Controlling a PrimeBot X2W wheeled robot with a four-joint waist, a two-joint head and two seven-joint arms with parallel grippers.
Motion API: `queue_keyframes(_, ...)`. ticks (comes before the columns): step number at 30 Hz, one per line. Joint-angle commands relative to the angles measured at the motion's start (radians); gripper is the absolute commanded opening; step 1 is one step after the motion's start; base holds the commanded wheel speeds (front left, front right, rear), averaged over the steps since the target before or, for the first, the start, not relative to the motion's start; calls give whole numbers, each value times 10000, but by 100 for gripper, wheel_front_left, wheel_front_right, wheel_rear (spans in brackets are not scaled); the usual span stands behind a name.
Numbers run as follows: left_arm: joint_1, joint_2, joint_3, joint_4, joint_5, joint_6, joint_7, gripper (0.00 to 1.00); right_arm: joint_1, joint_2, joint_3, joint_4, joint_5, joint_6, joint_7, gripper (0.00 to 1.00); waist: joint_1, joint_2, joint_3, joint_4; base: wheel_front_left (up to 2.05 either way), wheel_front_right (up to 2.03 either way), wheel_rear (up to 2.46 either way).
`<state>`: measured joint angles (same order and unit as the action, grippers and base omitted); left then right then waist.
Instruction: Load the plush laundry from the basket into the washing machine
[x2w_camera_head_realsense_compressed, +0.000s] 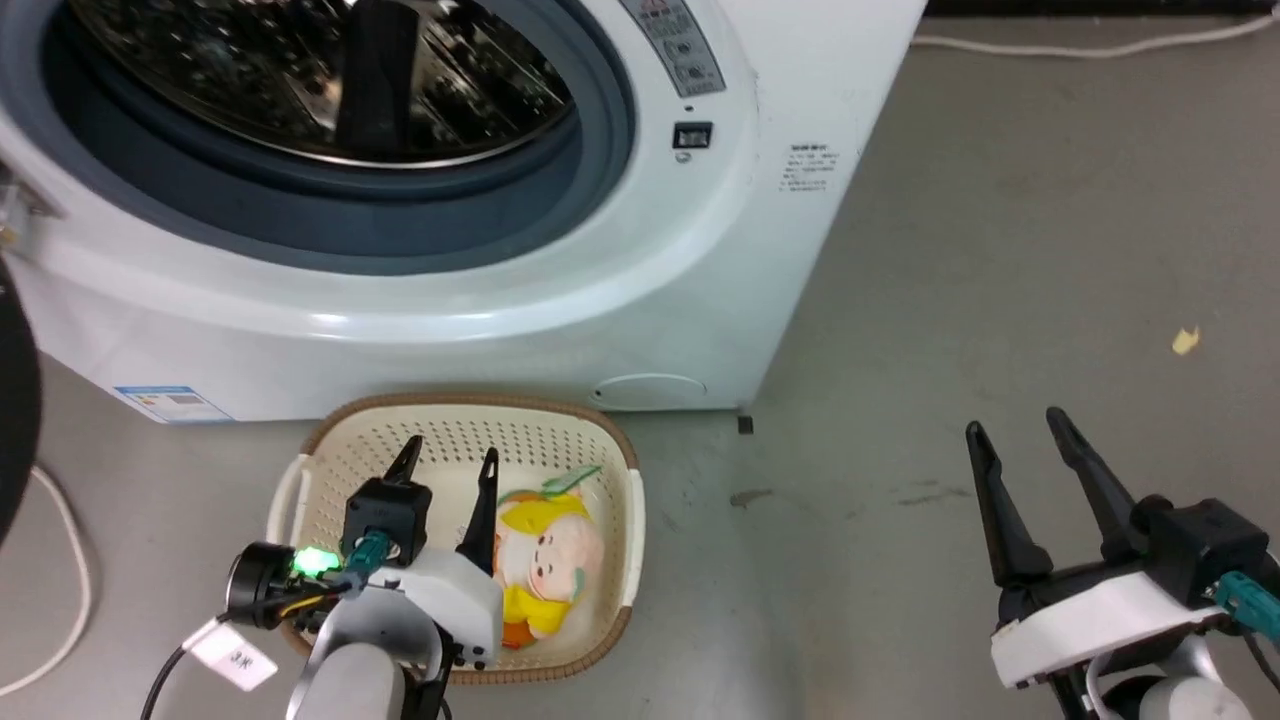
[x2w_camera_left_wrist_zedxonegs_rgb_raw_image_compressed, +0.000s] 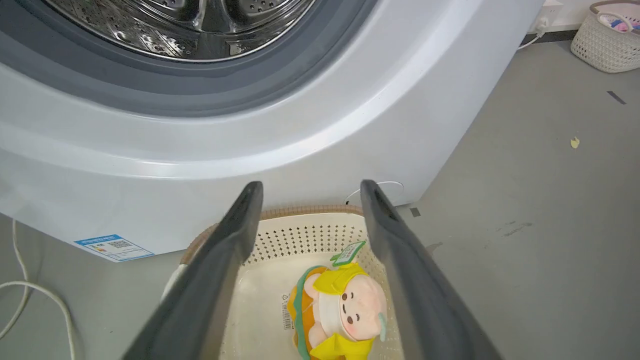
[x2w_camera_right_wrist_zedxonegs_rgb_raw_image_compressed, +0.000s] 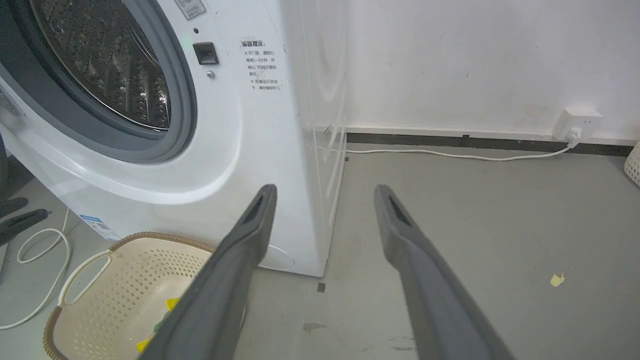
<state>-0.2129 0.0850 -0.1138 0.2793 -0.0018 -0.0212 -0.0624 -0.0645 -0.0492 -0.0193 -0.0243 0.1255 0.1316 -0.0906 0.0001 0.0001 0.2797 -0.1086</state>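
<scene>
Left wrist view: left gripper (x2w_camera_left_wrist_zedxonegs_rgb_raw_image_compressed: 311, 186) has its fingers spread wide with nothing between them, hanging above the basket (x2w_camera_left_wrist_zedxonegs_rgb_raw_image_compressed: 300, 235). The plush laundry (x2w_camera_left_wrist_zedxonegs_rgb_raw_image_compressed: 345, 310) sits below in the gap, nearer the right finger. It lies face up on the right half of the basket floor, green tag toward the washing machine (x2w_camera_left_wrist_zedxonegs_rgb_raw_image_compressed: 350, 135), and neither finger touches it as far as I can tell. Judgement: light, soft, squashes under pressure, fabric not slippery, not fragile. Best taken across the plump yellow body or the head, one finger each side, not by the thin tag, which would likely slip out. Right gripper (x2w_camera_head_realsense_compressed: 1015, 425) is also spread and empty, over the floor, well apart from the basket. Count: one plush laundry, one basket touching or just beside the washing machine front, one washing machine with drum mouth uncovered, two grippers, plus a second pale basket (x2w_camera_left_wrist_zedxonegs_rgb_raw_image_compressed: 605, 40) far off by the wall.
</scene>
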Motion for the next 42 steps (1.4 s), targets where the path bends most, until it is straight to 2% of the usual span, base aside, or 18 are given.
queue_keyframes(1, -369, 101, -79, 358, -78, -83, 7, 100, -248, -4, 1, -89, 134, -4, -105, 100, -1, -1, 276, -164, 0, 0, 0)
queue_keyframes(10, -1146, 291, -345, 1671, -236, -307, 333, 100, -491, -5, 38, -163, 427, -4, -272, 100, -1, -1, 952, -499, 0, 0, 0)
queue_keyframes(22, -2558, 623, -524, 3956, -796, -497, 1319, 100, -881, -6, 70, -268, 1009, -5, -565, 100, -1, -1, 2232, -1092, 0, 0, 0)
queue_keyframes(32, -3641, 790, -645, 5300, -1153, -369, 2492, 100, -1234, -7, 81, -422, 1445, -6, -773, 100, -1, -1, 3233, -1476, 0, 0, 0)
queue_keyframes(42, -4525, 1088, -929, 6374, -1382, -398, 2929, 100, -1486, -7, 241, -530, 1983, -7, -982, 100, -1, -1, 4158, -1898, 0, 0, 0)
